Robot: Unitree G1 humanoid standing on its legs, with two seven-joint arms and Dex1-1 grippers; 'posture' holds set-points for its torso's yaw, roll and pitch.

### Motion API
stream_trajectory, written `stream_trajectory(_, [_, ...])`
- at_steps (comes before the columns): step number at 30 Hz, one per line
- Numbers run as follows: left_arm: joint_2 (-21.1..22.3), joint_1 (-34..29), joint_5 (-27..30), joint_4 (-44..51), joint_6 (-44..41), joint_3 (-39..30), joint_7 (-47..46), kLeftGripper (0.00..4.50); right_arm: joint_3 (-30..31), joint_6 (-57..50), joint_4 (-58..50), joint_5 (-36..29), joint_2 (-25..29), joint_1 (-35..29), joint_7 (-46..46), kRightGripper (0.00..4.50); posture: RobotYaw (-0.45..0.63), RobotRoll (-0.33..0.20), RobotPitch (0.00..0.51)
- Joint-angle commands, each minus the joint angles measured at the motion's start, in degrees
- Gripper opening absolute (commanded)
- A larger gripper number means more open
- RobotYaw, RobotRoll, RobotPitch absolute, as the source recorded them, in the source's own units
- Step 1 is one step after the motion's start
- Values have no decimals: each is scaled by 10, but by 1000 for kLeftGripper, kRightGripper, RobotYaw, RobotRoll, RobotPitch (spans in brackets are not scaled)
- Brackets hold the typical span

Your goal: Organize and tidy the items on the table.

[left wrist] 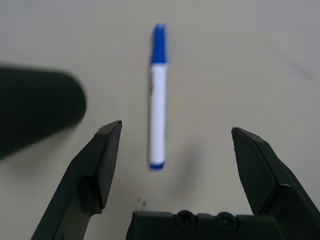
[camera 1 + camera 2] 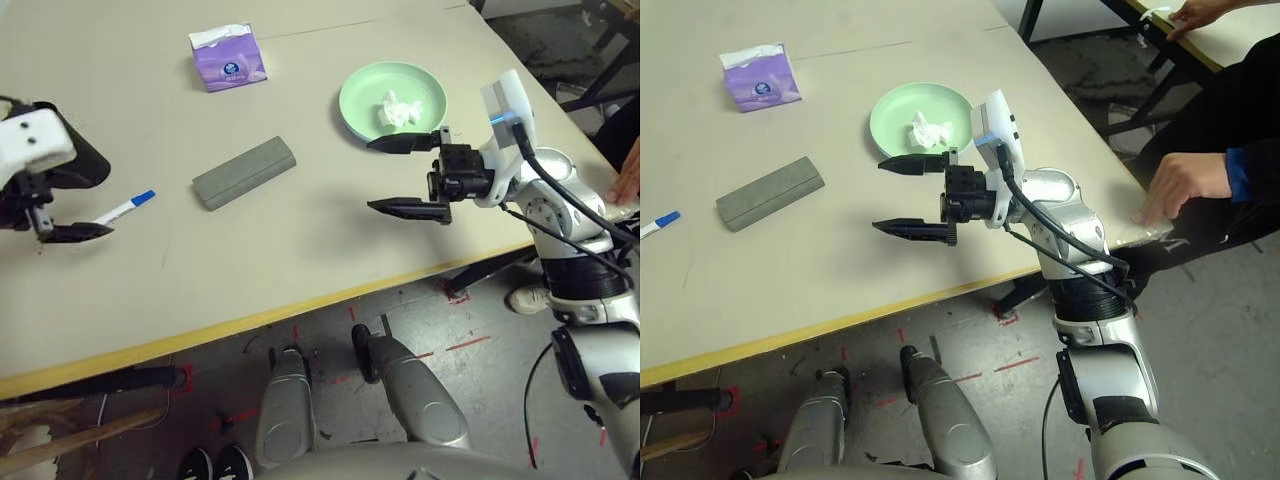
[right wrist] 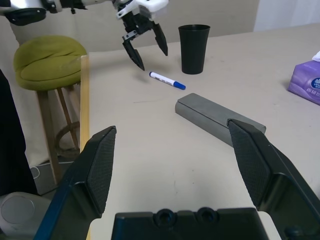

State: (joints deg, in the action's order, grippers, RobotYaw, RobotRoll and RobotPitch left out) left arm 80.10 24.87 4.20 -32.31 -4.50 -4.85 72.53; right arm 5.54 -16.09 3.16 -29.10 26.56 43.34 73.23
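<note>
- The left gripper [image 3: 145, 42] hangs just above the table [image 2: 300, 250], its two black fingers spread wide and holding nothing.
- The marker pen [image 1: 158, 97] with the blue cap lies flat on the table, between and just beyond those fingers, beside the black cup [image 3: 194, 48].
- The pen looks light, stiff and smooth. I think it can roll or slip away if only one finger touches it first.
- A good place to take it is the middle of the white barrel, with the fingers closing across its width, not on the cap end.
- The right gripper [image 2: 412, 176] is over the table near the front edge, its fingers also wide apart and empty.
- The grey glasses case [image 2: 244, 172] lies in the middle of the table; it seems rigid and wider, so it needs a fully open grip across its short side.
- The crumpled tissue [image 2: 398, 110] sits in the green plate [image 2: 360, 110]; it is soft and very light.
- The purple tissue box [image 2: 228, 57] stands farther back.
</note>
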Motion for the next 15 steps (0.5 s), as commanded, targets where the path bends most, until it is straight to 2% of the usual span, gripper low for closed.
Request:
stream_trajectory(1, [-22, -11, -5, -1, 17, -19, -40, 4460, 6, 0, 6, 1, -8, 12, 7, 4500, -109, 0, 301])
stream_trajectory(7, [-70, 34, -46, -32, 45, 8, -101, 4460, 7, -3, 7, 1, -13, 18, 7, 4500, -116, 0, 306])
stream_trajectory(15, [-116, 79, -83, -100, 71, 37, -122, 4460, 1, -16, -16, -3, -1, 7, -1, 4500, -147, 0, 311])
